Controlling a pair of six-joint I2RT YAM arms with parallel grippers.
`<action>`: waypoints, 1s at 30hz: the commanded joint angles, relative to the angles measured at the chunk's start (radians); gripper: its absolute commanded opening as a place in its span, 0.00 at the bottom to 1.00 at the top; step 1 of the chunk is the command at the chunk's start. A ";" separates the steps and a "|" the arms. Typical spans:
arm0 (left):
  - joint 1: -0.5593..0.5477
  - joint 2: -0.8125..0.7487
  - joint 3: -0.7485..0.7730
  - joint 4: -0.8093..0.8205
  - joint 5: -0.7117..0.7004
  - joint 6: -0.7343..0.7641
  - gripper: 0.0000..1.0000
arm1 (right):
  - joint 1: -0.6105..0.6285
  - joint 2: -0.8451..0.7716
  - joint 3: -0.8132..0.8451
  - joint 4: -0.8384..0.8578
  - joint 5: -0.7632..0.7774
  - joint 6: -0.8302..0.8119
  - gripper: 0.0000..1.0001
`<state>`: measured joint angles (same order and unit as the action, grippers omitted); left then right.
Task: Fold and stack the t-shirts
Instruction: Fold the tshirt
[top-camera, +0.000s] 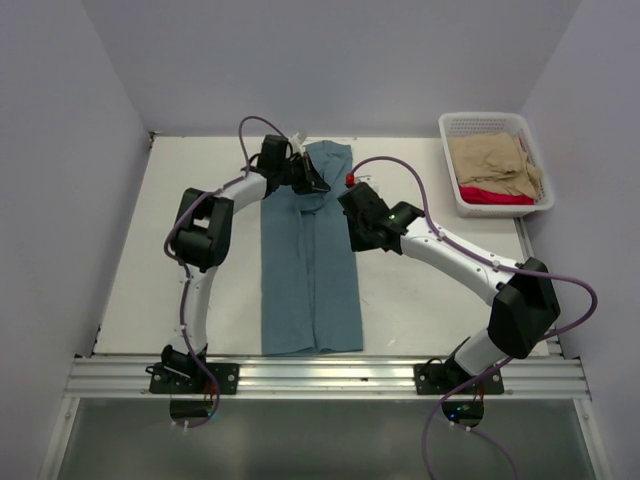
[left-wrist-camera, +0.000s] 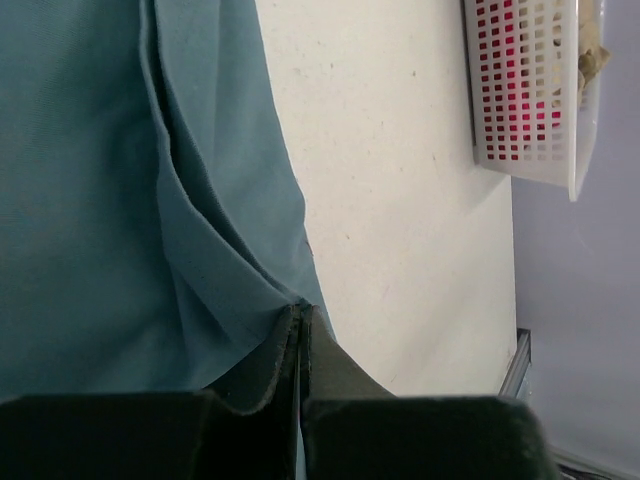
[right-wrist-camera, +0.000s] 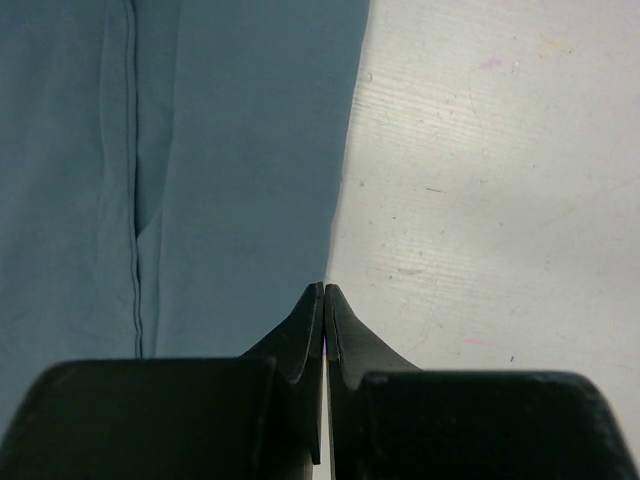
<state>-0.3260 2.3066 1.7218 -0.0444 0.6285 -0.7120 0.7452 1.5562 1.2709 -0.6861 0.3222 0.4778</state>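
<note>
A blue-grey t-shirt (top-camera: 310, 270) lies on the white table (top-camera: 200, 250), folded lengthwise into a long strip that runs from the near edge to the far side. My left gripper (top-camera: 308, 182) is at the strip's far end. In the left wrist view it (left-wrist-camera: 300, 310) is shut on a pinch of the shirt's (left-wrist-camera: 90, 200) edge, and creases run from the cloth to the jaws. My right gripper (top-camera: 354, 226) is shut at the shirt's right edge, about halfway up. In the right wrist view its tips (right-wrist-camera: 324, 290) sit right at the edge of the flat cloth (right-wrist-camera: 230, 170), with no cloth seen between them.
A white mesh basket (top-camera: 452, 180) stands at the table's far right and holds a tan garment (top-camera: 495, 162) over a red one (top-camera: 495, 196). It also shows in the left wrist view (left-wrist-camera: 520, 100). Grey walls close in the table on three sides.
</note>
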 joint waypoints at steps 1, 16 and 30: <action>-0.036 0.013 0.042 -0.008 0.045 0.025 0.00 | -0.006 -0.045 -0.005 0.025 0.002 0.005 0.00; -0.058 -0.158 -0.094 0.127 0.014 0.006 0.91 | -0.017 -0.048 -0.011 0.026 -0.003 0.002 0.07; -0.058 -0.688 -0.606 -0.089 -0.447 0.154 1.00 | -0.021 -0.056 -0.062 0.036 0.006 0.022 0.15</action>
<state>-0.3847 1.6711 1.2617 -0.0021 0.3790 -0.6247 0.7284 1.5414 1.2457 -0.6720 0.3229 0.4797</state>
